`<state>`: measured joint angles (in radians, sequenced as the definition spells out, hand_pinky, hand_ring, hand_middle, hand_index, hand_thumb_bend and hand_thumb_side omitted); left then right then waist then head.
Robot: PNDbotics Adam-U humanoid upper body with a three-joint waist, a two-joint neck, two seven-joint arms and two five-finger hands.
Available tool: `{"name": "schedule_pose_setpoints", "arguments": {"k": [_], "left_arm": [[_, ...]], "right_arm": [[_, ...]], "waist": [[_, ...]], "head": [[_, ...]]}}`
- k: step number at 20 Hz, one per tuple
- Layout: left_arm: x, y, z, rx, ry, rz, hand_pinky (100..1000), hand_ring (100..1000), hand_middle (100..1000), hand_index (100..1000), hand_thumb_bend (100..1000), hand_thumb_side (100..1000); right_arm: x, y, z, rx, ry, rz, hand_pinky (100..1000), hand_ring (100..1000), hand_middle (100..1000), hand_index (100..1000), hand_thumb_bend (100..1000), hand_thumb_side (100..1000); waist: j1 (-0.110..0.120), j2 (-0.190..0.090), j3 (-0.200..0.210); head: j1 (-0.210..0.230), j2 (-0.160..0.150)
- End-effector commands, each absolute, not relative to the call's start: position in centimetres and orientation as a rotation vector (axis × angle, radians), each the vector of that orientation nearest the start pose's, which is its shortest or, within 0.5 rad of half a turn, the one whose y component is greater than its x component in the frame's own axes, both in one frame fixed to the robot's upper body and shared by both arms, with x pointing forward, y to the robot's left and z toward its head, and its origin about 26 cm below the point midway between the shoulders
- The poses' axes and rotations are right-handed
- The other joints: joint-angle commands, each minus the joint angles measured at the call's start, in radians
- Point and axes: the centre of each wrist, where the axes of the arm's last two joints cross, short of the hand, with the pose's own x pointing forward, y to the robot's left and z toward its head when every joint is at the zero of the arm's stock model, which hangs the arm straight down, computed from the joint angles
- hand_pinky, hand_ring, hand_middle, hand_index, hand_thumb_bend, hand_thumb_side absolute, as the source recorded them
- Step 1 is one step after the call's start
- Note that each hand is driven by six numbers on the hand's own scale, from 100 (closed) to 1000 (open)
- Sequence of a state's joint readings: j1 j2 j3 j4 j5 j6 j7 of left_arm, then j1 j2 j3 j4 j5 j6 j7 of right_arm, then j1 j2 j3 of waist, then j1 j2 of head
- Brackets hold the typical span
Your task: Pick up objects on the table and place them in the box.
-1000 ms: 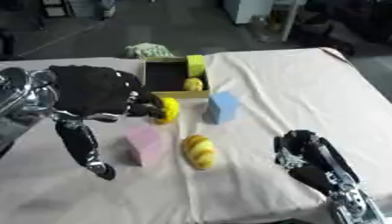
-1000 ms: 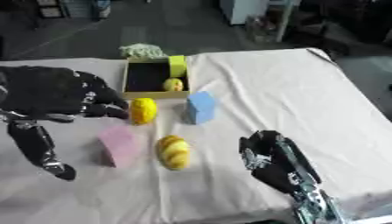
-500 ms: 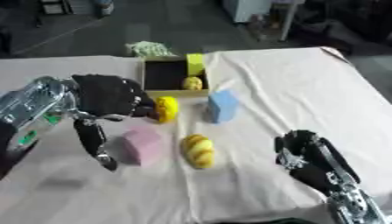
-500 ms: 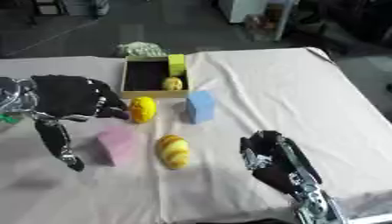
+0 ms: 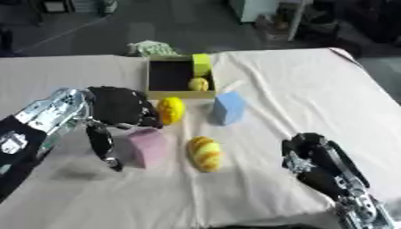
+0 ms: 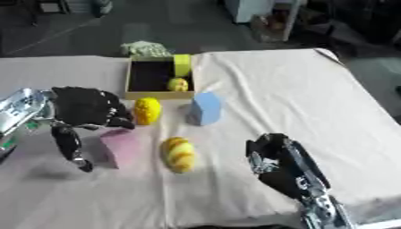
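Note:
The tan box [image 5: 180, 95] stands at the table's far middle, with a small yellow object [image 5: 198, 83] inside and a yellow-green block [image 5: 202, 64] at its far right corner. In front of it lie a yellow lemon-like object [image 5: 171, 110], a blue block [image 5: 228, 108], a pink block [image 5: 147, 146] and a yellow-orange striped object [image 5: 205, 153]. My left hand [image 5: 117, 109] hovers left of the lemon-like object, fingers relaxed with their tips close beside it and one digit hanging down past the pink block; it holds nothing. My right hand [image 5: 313, 156] hovers mostly closed at the lower right, away from everything.
A pale green crumpled thing [image 5: 153, 47] lies just behind the box. A white cloth covers the table [image 5: 313, 89], whose right edge runs near the far right. Dark floor and furniture lie beyond the far edge.
My left hand has come lower, still close to the left of the lemon-like object. The objects and my right hand have stayed where they were.

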<state>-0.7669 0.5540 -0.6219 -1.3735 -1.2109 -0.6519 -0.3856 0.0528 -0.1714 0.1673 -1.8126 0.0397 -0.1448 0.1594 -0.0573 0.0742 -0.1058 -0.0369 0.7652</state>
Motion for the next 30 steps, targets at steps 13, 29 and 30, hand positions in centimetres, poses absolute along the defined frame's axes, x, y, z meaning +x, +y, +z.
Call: {"name": "schedule_pose_setpoints", "arguments": {"k": [13, 29, 30], "left_arm": [[41.2, 19.0, 15.7, -0.878, 1.331, 2.701, 850, 848, 823, 930, 649, 563], [40.5, 18.6, 16.3, -0.857, 1.464, 2.639, 766, 643, 516, 723, 423, 401], [40.4, 18.6, 16.6, -0.862, 1.487, 2.625, 762, 627, 500, 711, 408, 389]], "right_arm": [[26.0, -23.1, 4.5, 0.131, -1.878, 0.448, 388, 336, 275, 526, 100, 284], [26.0, -23.1, 4.4, 0.126, -1.875, 0.446, 389, 334, 273, 527, 100, 283], [26.0, -23.1, 4.4, 0.125, -1.874, 0.446, 389, 333, 273, 527, 100, 284]], "waist": [[0.001, -0.006, -0.006], [0.002, -0.004, -0.005], [0.003, -0.005, -0.005]], "head": [[0.009, 0.005], [0.006, 0.005], [0.005, 0.005]]}}
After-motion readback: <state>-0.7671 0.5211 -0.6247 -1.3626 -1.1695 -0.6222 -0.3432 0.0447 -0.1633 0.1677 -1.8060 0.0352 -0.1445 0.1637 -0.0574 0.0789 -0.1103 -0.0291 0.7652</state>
